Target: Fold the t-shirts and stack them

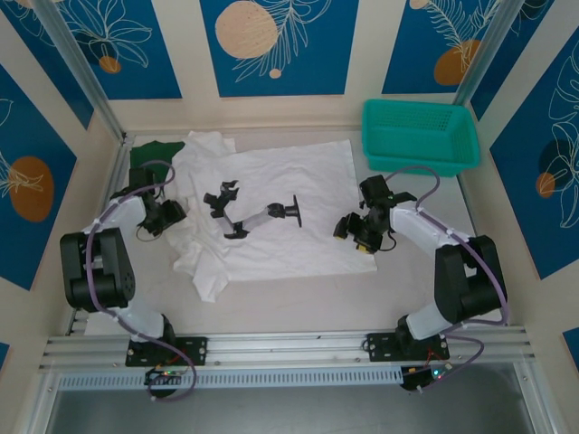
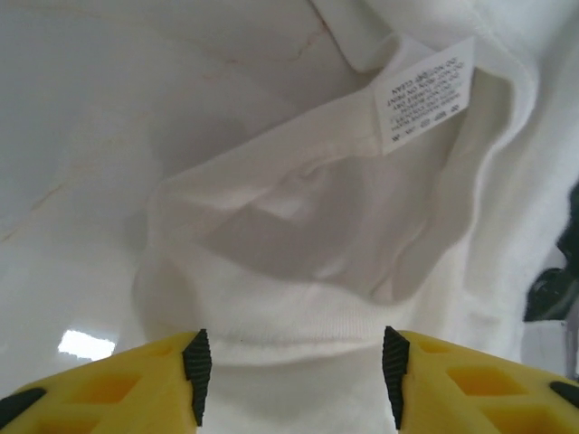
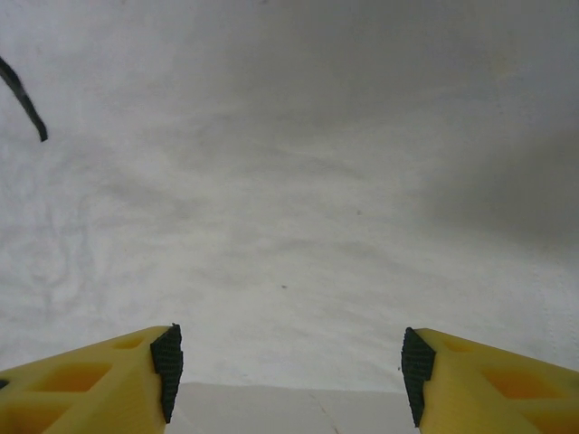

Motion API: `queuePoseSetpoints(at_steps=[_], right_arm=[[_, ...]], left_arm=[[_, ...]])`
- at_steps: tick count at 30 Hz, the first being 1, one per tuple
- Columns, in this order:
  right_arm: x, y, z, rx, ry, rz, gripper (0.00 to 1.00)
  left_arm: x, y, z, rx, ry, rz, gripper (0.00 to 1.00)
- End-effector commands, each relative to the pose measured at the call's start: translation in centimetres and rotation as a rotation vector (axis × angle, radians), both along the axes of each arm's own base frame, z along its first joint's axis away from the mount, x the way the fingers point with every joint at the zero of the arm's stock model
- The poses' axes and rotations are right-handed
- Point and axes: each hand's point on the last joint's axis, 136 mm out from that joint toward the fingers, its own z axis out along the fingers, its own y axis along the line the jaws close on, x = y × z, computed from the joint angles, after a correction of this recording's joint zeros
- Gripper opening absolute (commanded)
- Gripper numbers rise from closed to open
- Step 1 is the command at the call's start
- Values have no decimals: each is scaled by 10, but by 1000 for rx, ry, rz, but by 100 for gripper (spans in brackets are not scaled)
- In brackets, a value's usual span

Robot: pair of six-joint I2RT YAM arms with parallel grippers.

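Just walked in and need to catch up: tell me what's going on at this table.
Two arms are working on a white t-shirt spread out on the table. The left tool is at the collar, jaws apart over the neckline. The right tool is at the opposite edge, jaws also apart. No fold is made yet. A dark green t-shirt lies at the far left corner.

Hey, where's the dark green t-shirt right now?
In the top view, the dark green t-shirt lies at the table's far left corner, its right edge meeting the white t-shirt, just beyond the left gripper.
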Motion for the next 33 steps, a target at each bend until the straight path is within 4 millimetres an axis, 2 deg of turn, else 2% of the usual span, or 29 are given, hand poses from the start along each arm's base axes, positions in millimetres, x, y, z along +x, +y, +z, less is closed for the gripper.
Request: queuePoseSetpoints(at_steps=[1, 2, 4, 9, 13, 14, 15, 16, 18, 21, 22, 24, 26, 28, 33], right_arm=[[-4, 9, -11, 35, 59, -16, 66], [-5, 9, -14, 27, 68, -22, 66], [-8, 5, -19, 10, 88, -39, 66], [-13, -8, -28, -25, 142, -81, 66], [-15, -16, -30, -24, 156, -114, 66], [-15, -16, -30, -18, 158, -120, 66], [-14, -16, -30, -13, 159, -123, 66], [-15, -16, -29, -11, 160, -123, 66], [-14, -16, -29, -9, 157, -123, 66], [-14, -17, -27, -9, 152, -129, 66], [-14, -18, -27, -8, 150, -132, 66], [-13, -20, -26, -7, 149, -144, 66], [-13, -23, -25, 0, 151, -159, 64], [-13, -26, -25, 3, 154, -177, 62], [-16, -35, -29, 44, 189, -252, 54]], left_arm=[[2, 11, -2, 28, 5, -15, 56], [-1, 17, -4, 51, 15, 2, 59], [-6, 23, -11, 48, 37, 30, 57], [-18, 31, -22, 56, 86, 94, 40], [-27, 36, -29, 74, 111, 134, 33], [-28, 34, -31, 64, 119, 130, 39], [-28, 32, -32, 55, 125, 128, 52], [-28, 31, -34, 48, 130, 126, 57], [-30, 30, -36, 43, 139, 119, 57], [-33, 32, -37, 59, 159, 110, 46], [-33, 33, -37, 69, 159, 109, 40], [-36, 39, -36, 99, 167, 117, 19], [-40, 45, -33, 122, 173, 141, 6], [-46, 51, -28, 136, 179, 172, 0], [-78, 70, -20, 173, 231, 306, 0]])
